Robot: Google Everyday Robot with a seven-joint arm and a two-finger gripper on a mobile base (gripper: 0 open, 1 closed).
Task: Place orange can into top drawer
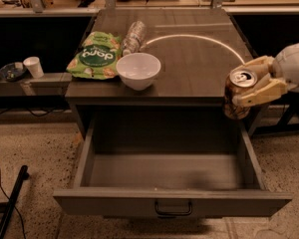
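Note:
The orange can (237, 94) is upright, its silver pull-tab top showing, held in my gripper (256, 82). The gripper's pale fingers (261, 91) are shut around the can's upper part. The can hangs in the air at the right front corner of the grey cabinet top (199, 63), just above the right rear corner of the top drawer (172, 200). The drawer is pulled fully open toward the camera. Its inside looks empty, and its dark handle (173, 209) sits at the front centre.
On the cabinet top stand a white bowl (138, 70), a green snack bag (93, 57) and a clear plastic bottle (133, 36) lying down. A white cup (34, 66) sits on a low shelf at left. A dark pole (10, 203) lies on the floor.

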